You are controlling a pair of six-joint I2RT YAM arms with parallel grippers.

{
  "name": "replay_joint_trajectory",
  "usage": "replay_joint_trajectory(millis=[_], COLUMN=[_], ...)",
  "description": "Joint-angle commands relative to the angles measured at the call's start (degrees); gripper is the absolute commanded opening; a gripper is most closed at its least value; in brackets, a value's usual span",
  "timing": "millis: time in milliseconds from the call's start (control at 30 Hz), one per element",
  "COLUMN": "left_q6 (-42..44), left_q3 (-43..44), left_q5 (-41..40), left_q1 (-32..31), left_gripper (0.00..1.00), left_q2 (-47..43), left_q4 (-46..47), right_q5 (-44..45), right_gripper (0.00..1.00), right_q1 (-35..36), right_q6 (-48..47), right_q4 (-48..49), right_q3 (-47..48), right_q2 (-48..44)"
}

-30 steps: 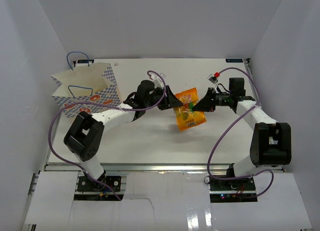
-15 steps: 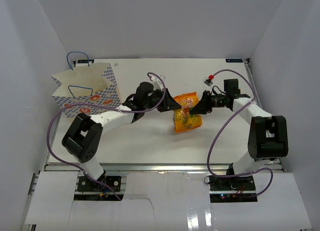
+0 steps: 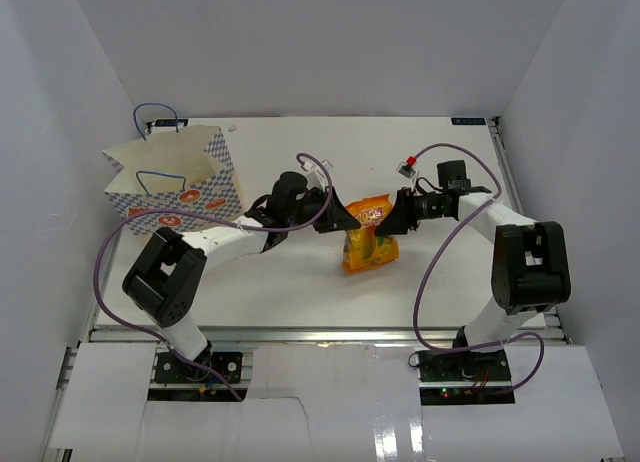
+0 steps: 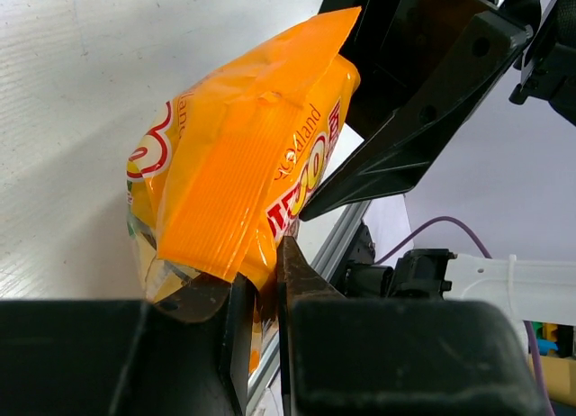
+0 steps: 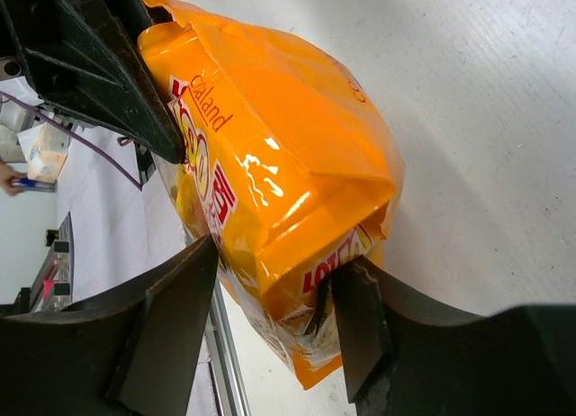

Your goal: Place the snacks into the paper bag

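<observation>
The orange pouch (image 3: 370, 240) hangs between my two grippers above the middle of the table. My left gripper (image 3: 346, 220) is shut on its upper left edge; in the left wrist view the jaws (image 4: 261, 285) pinch the pouch's crimped seal (image 4: 234, 164). My right gripper (image 3: 386, 220) is opening at the pouch's right side; in the right wrist view its fingers (image 5: 274, 281) sit on either side of the puffy pouch (image 5: 270, 137). The paper bag (image 3: 190, 182) stands open at the far left, tan inside. No other snacks show.
The bag's blue cord handles (image 3: 158, 112) stick up at its back and front. The white side walls stand close on the left and right. The right arm's black finger (image 4: 405, 119) fills the upper right of the left wrist view.
The right arm has moved down and the pouch with it. The pouch still hangs between the two grippers. The left gripper has stayed at its edge.
</observation>
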Motion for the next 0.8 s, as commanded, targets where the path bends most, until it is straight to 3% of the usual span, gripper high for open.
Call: replay_joint_trajectory(millis=[0,267,767], left_q6=[0.92,3.38,11.73], left_q3=[-0.39,-1.8,-3.55], left_q5=[3.73,4.25,0.3], left_q1=[-1.05,-1.05,-1.05], left_gripper=[0.0,0.0,0.0], left_q2=[-4.18,-4.97,-11.48], left_q4=[3.76,3.49,0.51], right_q5=[-2.2,-1.76,-0.53], right_gripper=[0.6,0.69,0.77], right_q1=[1.1,1.54,1.81], right_q6=[-2.54,-4.13,-9.75], right_q4=[-1.28,-3.49,-5.34], right_q3=[3.78,6.68,8.09], right_q2=[1.6,5.21,3.63])
